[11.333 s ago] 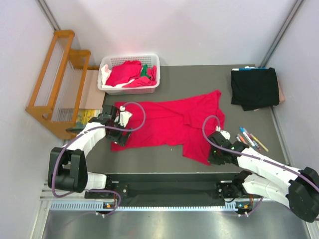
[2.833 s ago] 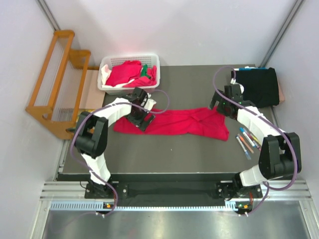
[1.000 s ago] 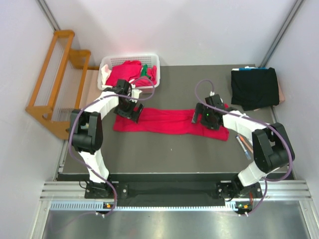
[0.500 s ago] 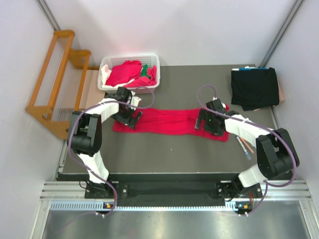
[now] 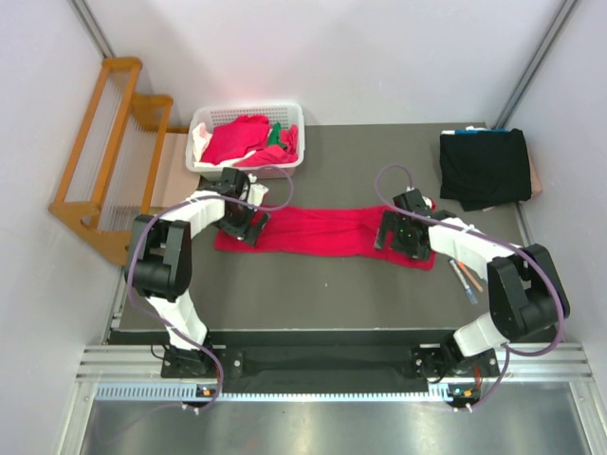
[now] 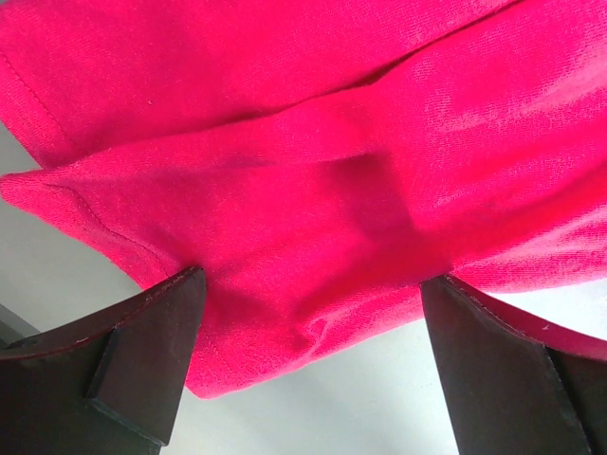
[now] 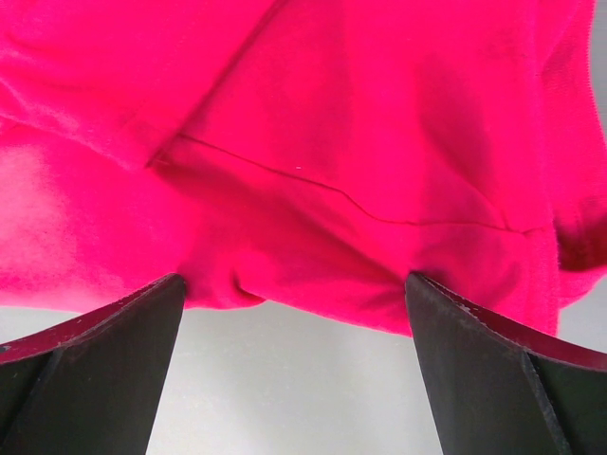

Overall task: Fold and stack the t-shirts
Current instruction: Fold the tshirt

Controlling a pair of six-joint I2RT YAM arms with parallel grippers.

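1. Red t-shirt (image 5: 322,232) lies on the dark table (image 5: 313,303), folded into a long narrow strip running left to right across the middle.
2. Left gripper (image 5: 245,227) is down on the strip's left end. In the left wrist view its fingers (image 6: 142,360) are spread wide and released. The rumpled red hem lies between them and is not pinched.
3. Right gripper (image 5: 391,233) is down near the strip's right end. Its two dark fingers are also wide apart and released, with a folded edge and a seam of the red cloth between them. Grey table shows below the cloth.
4. Black t-shirt (image 5: 484,169) lies folded at the far right corner, near the strip's right tip. Cannot tell if the two touch.
5. White basket (image 5: 245,107) stands at the far left of the table, close behind the left gripper. It holds crumpled red shirts (image 5: 237,137) with a bit of green (image 5: 275,133) and white (image 5: 199,142).
6. The left arm's purple cable (image 5: 275,175) loops just in front of the basket's near wall.
7. Coloured pens (image 5: 465,277) lie on the table nearer than the strip's right end, right beside the right arm's forearm and partly hidden by it.
8. Wooden frame rack (image 5: 104,152) stands off the table's left side. A brown sheet (image 5: 173,175) sits between it and the basket.
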